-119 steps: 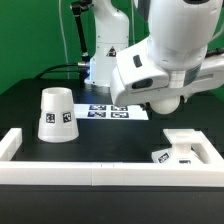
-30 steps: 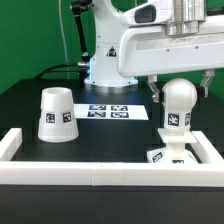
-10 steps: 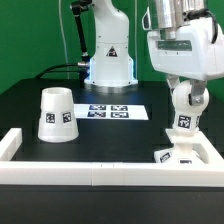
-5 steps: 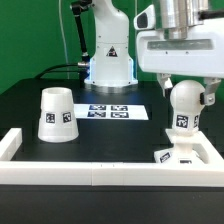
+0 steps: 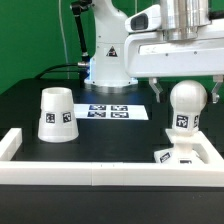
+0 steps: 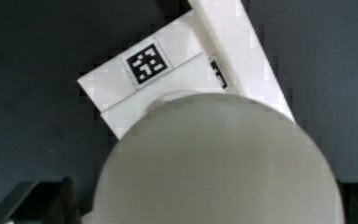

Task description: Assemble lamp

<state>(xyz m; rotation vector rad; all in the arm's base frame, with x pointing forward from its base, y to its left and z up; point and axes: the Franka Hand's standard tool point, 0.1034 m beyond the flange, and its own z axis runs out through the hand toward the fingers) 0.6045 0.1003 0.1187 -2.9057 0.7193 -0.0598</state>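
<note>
The white ball-headed bulb stands upright on the flat square base at the exterior view's right, inside the rail's corner. My gripper hangs over it, its two fingers spread wide on either side of the ball head with gaps showing, so it is open. In the wrist view the bulb's head fills most of the picture, and the base with its square marker lies beyond it. The cup-like shade stands upside down at the exterior view's left, apart from the gripper.
The marker board lies flat mid-table behind the parts. A long white border rail runs along the front and turns up at both ends, close around the base. It also shows in the wrist view. The arm's pedestal stands at the back.
A second ago the hand was turned and close around the bulb's head. It has since rotated back, and its fingers now stand spread apart from the bulb. The bulb stays upright on the base.
</note>
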